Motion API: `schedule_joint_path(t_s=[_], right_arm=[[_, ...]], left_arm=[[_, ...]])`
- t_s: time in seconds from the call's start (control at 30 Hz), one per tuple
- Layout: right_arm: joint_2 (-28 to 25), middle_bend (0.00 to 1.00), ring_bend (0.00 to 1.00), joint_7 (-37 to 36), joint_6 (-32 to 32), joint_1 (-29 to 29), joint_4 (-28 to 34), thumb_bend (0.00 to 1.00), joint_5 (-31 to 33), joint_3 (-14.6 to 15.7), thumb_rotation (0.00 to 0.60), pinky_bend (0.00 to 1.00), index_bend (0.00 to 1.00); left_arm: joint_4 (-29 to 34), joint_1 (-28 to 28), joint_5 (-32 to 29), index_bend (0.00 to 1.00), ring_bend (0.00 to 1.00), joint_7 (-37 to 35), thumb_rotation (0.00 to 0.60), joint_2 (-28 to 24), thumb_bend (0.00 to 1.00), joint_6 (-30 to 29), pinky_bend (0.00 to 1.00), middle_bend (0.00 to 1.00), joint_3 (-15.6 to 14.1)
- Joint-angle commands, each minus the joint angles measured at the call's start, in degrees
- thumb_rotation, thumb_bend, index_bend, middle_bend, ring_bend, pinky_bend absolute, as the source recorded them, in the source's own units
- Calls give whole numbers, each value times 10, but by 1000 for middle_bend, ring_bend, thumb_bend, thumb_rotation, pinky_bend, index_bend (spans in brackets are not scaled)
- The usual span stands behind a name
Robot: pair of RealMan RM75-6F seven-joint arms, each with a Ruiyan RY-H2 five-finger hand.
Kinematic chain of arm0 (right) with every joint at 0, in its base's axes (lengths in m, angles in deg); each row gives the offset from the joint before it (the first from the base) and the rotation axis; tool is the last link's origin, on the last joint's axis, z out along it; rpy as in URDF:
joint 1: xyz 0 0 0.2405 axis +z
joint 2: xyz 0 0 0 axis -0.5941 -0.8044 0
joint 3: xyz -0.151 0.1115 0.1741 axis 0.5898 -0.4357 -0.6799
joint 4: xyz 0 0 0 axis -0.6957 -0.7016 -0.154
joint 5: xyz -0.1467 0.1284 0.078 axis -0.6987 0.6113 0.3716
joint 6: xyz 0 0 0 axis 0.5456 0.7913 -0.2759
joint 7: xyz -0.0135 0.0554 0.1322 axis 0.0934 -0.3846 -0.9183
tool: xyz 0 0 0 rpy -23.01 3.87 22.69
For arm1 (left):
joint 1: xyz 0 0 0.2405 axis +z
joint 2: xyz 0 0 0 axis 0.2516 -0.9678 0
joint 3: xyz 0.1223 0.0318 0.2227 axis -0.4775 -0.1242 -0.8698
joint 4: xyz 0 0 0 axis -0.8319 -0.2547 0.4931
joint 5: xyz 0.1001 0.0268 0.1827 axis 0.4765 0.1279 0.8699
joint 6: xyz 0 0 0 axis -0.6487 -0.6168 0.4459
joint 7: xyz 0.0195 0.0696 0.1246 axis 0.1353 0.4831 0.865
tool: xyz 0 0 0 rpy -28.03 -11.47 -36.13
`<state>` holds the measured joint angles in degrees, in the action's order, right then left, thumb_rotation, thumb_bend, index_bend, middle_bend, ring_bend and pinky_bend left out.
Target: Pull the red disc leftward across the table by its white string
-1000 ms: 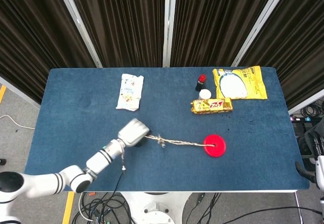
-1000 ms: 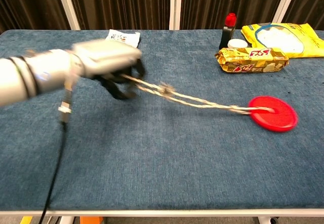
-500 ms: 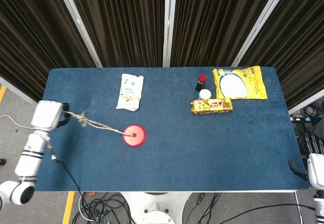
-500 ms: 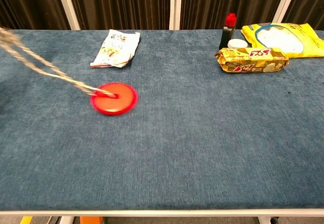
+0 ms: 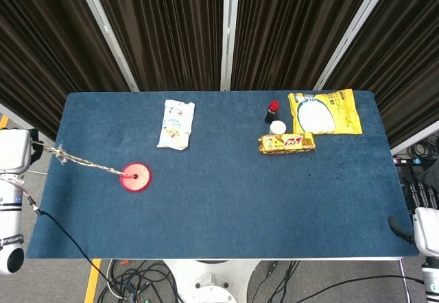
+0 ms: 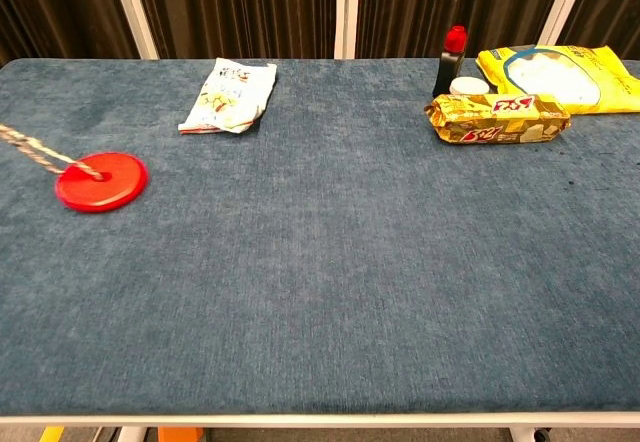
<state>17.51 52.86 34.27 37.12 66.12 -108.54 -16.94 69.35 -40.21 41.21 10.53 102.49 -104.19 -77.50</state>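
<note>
Since last frame, red disc [image 5: 136, 177] slid further left, now at the table's [image 5: 274, 207] left side. My left hand [image 5: 15, 151], off the left edge, holds the taut white string [image 5: 86, 163]; finger state: cannot tell. Right hand [image 5: 426, 221] idle; fingers unclear.

We see a white snack packet [image 5: 176, 124] near the table's [image 5: 274, 207] far edge; toward the far right corner, a red-capped bottle [image 5: 272, 111], a white cup [image 5: 278, 127], a gold wrapper [image 5: 287, 142] and a yellow bag [image 5: 324, 112].

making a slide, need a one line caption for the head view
Left hand, past the table's left edge, holds the white string taut to the red disc.
</note>
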Motion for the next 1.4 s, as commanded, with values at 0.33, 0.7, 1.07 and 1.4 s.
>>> schedule_joint_path(t_s=[0.33,0.7,1.07,1.4], right_arm=[[4,0,0,-4,-2,2,-6,216,0,1,600,0,0],[5,0,0,-17,-7,0,-17,216,6,2,600,0,0],[8,0,0,-16,-10,3,-18,216,2,4,600,0,0],[4,0,0,-9,8,-2,-2,216,-14,9,600,0,0]], left_arm=[[60,-26,105,775,670,-60,600,27,356,-31,641,920,12],[119,-48,149,57,0,-62,600,17,73,38,189,0,-33],[191,25,136,51,0,-87,600,-36,50,-19,163,0,-48],[166,165,174,71,0,-59,600,0,62,-146,163,0,-135]])
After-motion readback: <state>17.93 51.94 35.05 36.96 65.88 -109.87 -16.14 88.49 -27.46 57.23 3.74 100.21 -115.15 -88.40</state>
